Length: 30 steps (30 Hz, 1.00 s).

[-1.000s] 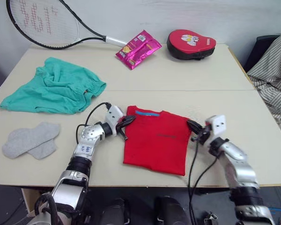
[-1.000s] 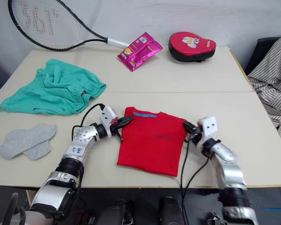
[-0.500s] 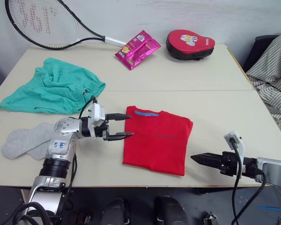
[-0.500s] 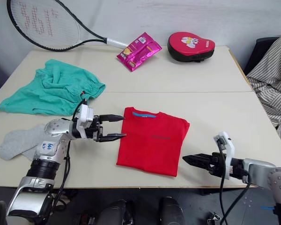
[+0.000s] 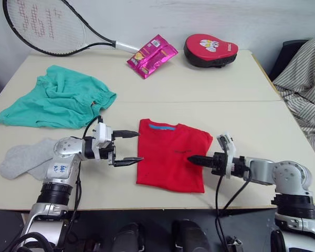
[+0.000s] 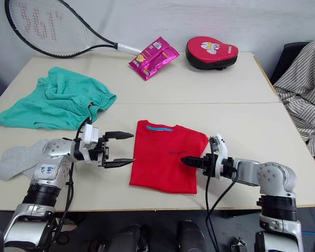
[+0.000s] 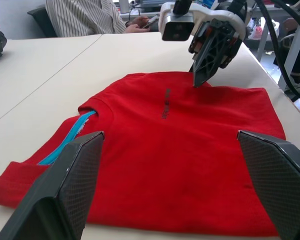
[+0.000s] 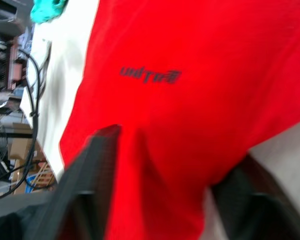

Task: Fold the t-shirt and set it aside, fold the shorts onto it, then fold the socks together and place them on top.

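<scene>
T-shirt (image 5: pixel 172 161), red with its blue collar band at the far edge, lies flat as a folded rectangle on the table (image 5: pixel 210 89), near edge, centre. Left gripper (image 5: pixel 127 148) sits just left of it, fingers spread wide, holding nothing. Right gripper (image 5: pixel 195 159) reaches in from the right, tips over the shirt's right half; in the right wrist view its fingers (image 8: pixel 87 190) stand apart with red cloth between, but no grip on the cloth can be made out. Shorts (image 5: pixel 55 98) lie crumpled at far left; socks (image 5: pixel 26 156) overlap at near left, beside the left arm. Judgement: shirt fold finished, nothing set aside yet. Risks: right fingertips pressing on the top layer could drag it and undo the fold; a shallow pinch may catch one layer only, so the stack skews when lifted.
</scene>
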Motion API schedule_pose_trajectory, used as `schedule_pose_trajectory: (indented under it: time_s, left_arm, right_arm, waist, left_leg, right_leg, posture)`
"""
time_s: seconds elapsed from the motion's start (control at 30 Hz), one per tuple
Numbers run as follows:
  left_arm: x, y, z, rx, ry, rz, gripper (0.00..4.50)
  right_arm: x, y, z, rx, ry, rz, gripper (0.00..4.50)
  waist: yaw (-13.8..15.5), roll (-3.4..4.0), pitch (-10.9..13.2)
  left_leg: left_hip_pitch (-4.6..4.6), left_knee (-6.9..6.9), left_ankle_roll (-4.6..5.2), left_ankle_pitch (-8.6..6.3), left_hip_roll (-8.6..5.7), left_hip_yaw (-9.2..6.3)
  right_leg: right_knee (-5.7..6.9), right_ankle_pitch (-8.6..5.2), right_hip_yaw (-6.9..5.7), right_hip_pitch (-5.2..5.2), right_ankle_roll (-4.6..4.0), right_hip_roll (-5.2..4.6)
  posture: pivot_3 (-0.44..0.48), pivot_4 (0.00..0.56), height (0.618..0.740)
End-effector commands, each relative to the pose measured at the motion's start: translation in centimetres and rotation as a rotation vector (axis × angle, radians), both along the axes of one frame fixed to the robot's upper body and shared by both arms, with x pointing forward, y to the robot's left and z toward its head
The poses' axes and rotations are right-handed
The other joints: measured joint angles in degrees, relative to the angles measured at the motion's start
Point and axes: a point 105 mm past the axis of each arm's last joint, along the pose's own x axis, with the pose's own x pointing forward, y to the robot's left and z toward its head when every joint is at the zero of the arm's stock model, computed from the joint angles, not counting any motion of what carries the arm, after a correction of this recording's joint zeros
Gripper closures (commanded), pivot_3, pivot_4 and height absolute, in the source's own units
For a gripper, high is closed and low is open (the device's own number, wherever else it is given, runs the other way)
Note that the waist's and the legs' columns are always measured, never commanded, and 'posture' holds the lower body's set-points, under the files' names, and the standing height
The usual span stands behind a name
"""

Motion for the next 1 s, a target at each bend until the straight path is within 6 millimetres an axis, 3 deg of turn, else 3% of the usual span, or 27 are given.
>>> schedule_pose_trajectory:
  time_s: [0.03,0.13,0.33,0.53,0.8,0.9,1.0]
  left_arm:
    - [0.4,0.5,0.8,-0.003,-0.042,0.021,0.0]
    - [0.6,0.6,0.8,-0.009,-0.045,0.028,0.0]
    - [0.8,0.8,1.0,-0.021,-0.048,0.039,0.0]
    - [1.0,1.0,1.1,-0.039,-0.041,0.052,0.0]
    - [1.1,1.1,1.6,-0.048,-0.045,0.04,0.0]
    - [1.1,1.2,1.7,-0.048,-0.046,0.037,0.0]
    - [1.1,1.4,1.9,-0.045,-0.05,0.037,0.0]
  right_arm:
    - [-0.7,-0.8,-3.5,-0.118,0.118,-0.034,3.49]
    - [-0.9,-1.3,-3.2,-0.12,0.109,-0.048,4.47]
    - [-0.8,-5.2,-1.3,-0.154,0.065,-0.156,4.47]
    - [-0.4,-14.0,1.6,-0.232,0.01,-0.436,4.47]
    - [-3.5,-25.0,3.7,-0.443,0.013,-0.663,4.47]
    - [-3.5,-27.6,3.9,-0.521,-0.006,-0.693,4.47]
    - [-3.1,-28.5,3.7,-0.577,-0.021,-0.666,4.47]
  waist:
    - [0.02,-0.01,-0.01]
    - [0.15,-0.65,-0.4]
    - [1.59,-0.69,-0.44]
    - [2.58,-0.21,-0.16]
    - [2.15,0.25,0.13]
    - [1.82,0.25,0.16]
    - [1.05,0.24,0.18]
  left_leg:
    - [0.0,0.0,0.0,0.0,0.0,0.0]
    - [0.02,-0.03,0.01,-0.01,0.01,-0.03]
    - [-0.06,-0.08,-0.16,-0.21,-0.2,-0.08]
    - [-0.23,-0.36,0.47,-0.2,-0.96,-0.04]
    - [-0.37,-0.52,1.16,-0.09,-1.15,0.39]
    - [-0.32,-0.48,1.15,-0.06,-1.07,0.51]
    - [-0.21,-0.47,1.06,0.03,-0.96,0.63]
  right_leg:
    - [0.0,0.0,0.0,0.0,0.0,0.0]
    - [-0.01,0.0,-0.02,0.01,0.0,0.0]
    - [-0.23,0.04,-0.08,0.05,0.0,-0.29]
    - [-0.53,0.18,-0.15,0.02,0.27,-1.06]
    - [-1.03,0.47,-0.66,0.02,0.83,-1.27]
    - [-1.05,0.45,-0.63,0.03,0.89,-1.12]
    - [-0.99,0.54,-0.57,0.04,1.04,-1.02]
  posture:
    - [0.0,0.15,0.74]
    - [0.0,0.15,0.74]
    - [0.0,0.15,0.74]
    - [0.0,0.15,0.74]
    - [0.0,0.15,0.74]
    - [0.0,0.15,0.74]
    - [0.0,0.15,0.74]
